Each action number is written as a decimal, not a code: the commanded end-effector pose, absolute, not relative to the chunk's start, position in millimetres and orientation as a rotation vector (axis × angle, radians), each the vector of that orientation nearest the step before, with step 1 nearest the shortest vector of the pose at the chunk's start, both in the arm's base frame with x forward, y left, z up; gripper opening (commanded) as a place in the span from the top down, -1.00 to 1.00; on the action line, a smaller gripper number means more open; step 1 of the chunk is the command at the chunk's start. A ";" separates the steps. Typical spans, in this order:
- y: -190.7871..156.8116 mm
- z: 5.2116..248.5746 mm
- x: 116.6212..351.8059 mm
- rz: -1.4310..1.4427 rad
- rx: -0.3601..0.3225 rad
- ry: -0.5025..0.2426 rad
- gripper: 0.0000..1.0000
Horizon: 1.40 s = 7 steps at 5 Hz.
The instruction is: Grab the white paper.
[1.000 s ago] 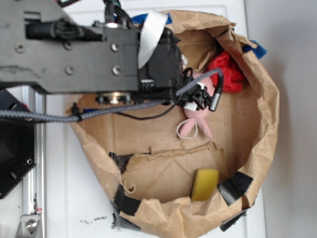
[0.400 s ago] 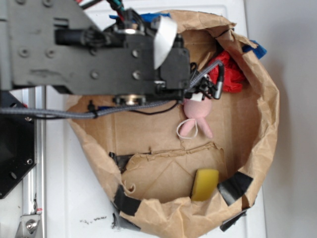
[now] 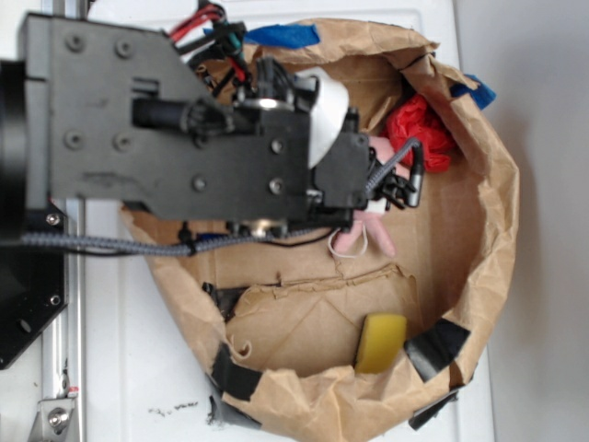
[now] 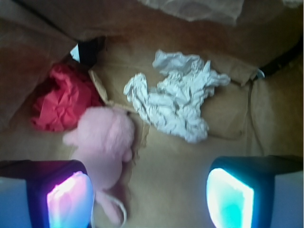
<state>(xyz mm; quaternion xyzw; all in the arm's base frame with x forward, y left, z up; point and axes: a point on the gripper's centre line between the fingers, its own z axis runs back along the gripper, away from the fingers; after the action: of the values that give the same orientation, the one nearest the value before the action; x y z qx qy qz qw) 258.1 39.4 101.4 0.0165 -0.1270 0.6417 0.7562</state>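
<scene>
From the exterior view we look down into a brown paper bag [image 3: 479, 276] lying on a white surface [image 3: 120, 368], its rim patched with black tape [image 3: 437, 345] and blue tape [image 3: 281, 35]. The black arm [image 3: 184, 138] reaches over the bag from the left and covers much of its floor. Beside the arm's tip lies a red wrinkly wad [image 3: 419, 129] against the far wall, and a pink plush toy [image 3: 368, 238] pokes out from under the arm. A yellow sponge [image 3: 380, 343] leans at the near wall, well apart from the rest. We cannot find the white paper here; the arm hides that part.

In the wrist view the white paper [image 4: 173, 95] lies on the bag's floor, ahead of the jaws and nothing upon it. The pink toy [image 4: 107, 142] lies just beside it to the left, reaching the left pad [image 4: 69, 199], with the red wad [image 4: 61, 102] touching the toy farther left. The gripper [image 4: 147, 199] has its jaws released, spread wide and holding nothing.
</scene>
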 end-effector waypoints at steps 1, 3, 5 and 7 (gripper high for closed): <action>49.3 107.3 264.6 1.447 0.014 -0.347 -1.00; 78.6 95.8 262.0 1.510 0.067 -0.371 -1.00; 95.9 89.6 252.6 1.532 0.100 -0.423 -1.00; 107.9 75.4 246.9 1.555 0.105 -0.421 -1.00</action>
<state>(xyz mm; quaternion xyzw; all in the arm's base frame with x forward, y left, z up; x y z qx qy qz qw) 250.0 102.6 67.0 0.0588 -0.1707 0.6801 0.7105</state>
